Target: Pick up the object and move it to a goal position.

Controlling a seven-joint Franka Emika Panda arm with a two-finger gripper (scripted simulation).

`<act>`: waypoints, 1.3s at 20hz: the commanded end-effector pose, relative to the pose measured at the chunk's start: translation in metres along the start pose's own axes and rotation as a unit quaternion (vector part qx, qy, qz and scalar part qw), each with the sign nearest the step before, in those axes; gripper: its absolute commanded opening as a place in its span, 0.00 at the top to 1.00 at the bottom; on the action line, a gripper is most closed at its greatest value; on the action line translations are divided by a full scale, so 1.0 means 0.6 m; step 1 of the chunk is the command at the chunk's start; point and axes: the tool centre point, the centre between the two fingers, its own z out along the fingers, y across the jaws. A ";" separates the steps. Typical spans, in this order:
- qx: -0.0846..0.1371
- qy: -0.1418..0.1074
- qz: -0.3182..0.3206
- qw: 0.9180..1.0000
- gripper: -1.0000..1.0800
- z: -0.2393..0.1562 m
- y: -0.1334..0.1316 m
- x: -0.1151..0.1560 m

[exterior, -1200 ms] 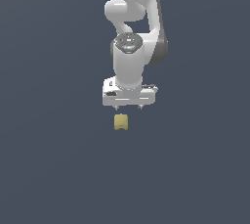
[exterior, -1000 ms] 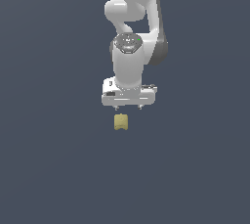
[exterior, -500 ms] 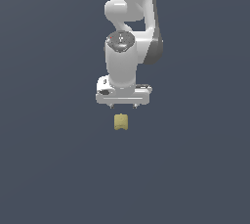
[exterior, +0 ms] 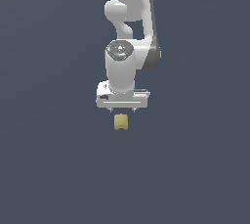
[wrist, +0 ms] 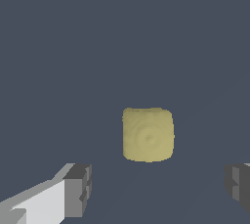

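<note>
Pale yellow-tan, the object (exterior: 120, 122) sits on the flat dark grey-blue worktop (exterior: 44, 159), and in the exterior view you see it just below the white end effector (exterior: 122, 110), apart from it and not gripped. Your wrist view shows the object (wrist: 148, 134) as a rounded squarish block lying between the two grey fingertips (wrist: 78, 190), with clear gaps on both sides, so the end effector (wrist: 158, 189) is spread wide and holding nothing. How high the fingertips hang above the worktop is hard to judge from these renders. Above, your white arm (exterior: 129, 17) rises out of frame.
</note>
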 end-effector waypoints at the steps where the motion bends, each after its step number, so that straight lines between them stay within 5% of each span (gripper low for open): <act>1: -0.001 0.001 -0.003 1.000 0.04 0.024 0.005 0.000; 26: -0.004 0.006 -0.010 1.000 0.04 0.160 0.017 -0.006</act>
